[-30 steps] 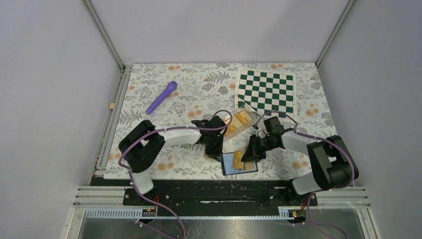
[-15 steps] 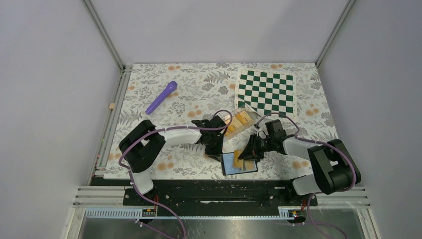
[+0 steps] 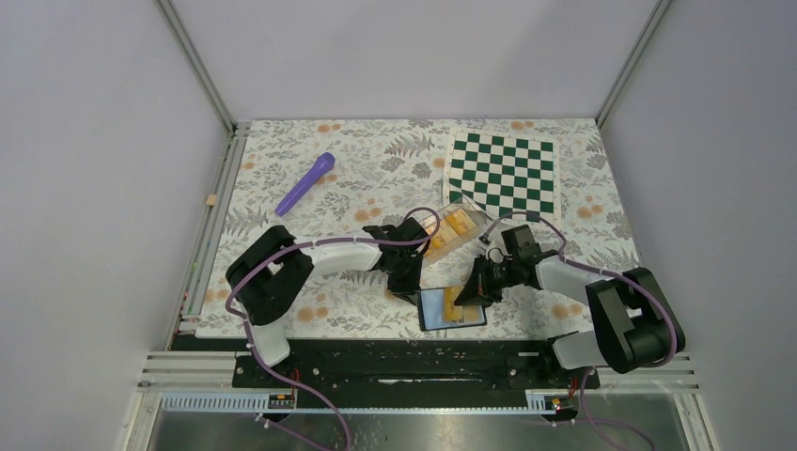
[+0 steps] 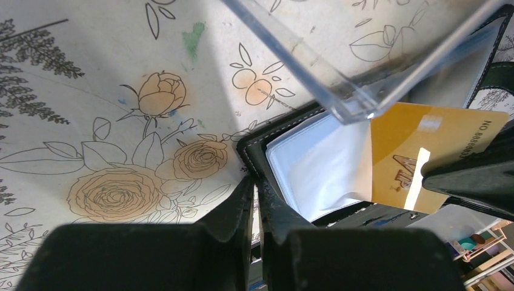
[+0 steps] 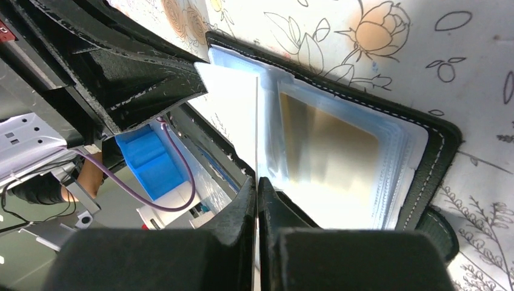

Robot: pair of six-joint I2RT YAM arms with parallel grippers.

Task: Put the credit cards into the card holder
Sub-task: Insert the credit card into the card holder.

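Overhead, card holder [image 3: 459, 313]: we see it lying open on the counter [image 3: 376, 169], at the near edge between the arms, pale lining up.
Overhead, left fingers [image 3: 412, 287]: down at the holder's left edge.
Overhead, right fingers [image 3: 468, 291]: over the holder's far side, with the held card [image 3: 450, 299].
Overhead, spare cards [image 3: 451, 228]: inside the clear box [image 3: 467, 218], just beyond the holder.
Left wrist, left fingers [image 4: 254, 188]: narrow, pinched on the holder's stitched rim, pinning it down.
Left wrist, held card [image 4: 424, 145]: tilted, its lower edge meeting the lining, with the box's corner overhanging it.
Right wrist, right fingers [image 5: 257, 188]: narrow, clamped on the card, which we see edge-on as a thin line.
Right wrist, sleeves [image 5: 327, 145]: clear pockets, one with a gold tint behind it, which we take for a stowed card.
Handling: we judge the card light, stiff and slick, best gripped by its long trailing edge. The holder is soft and would fold or slide unless its rim is pinned.
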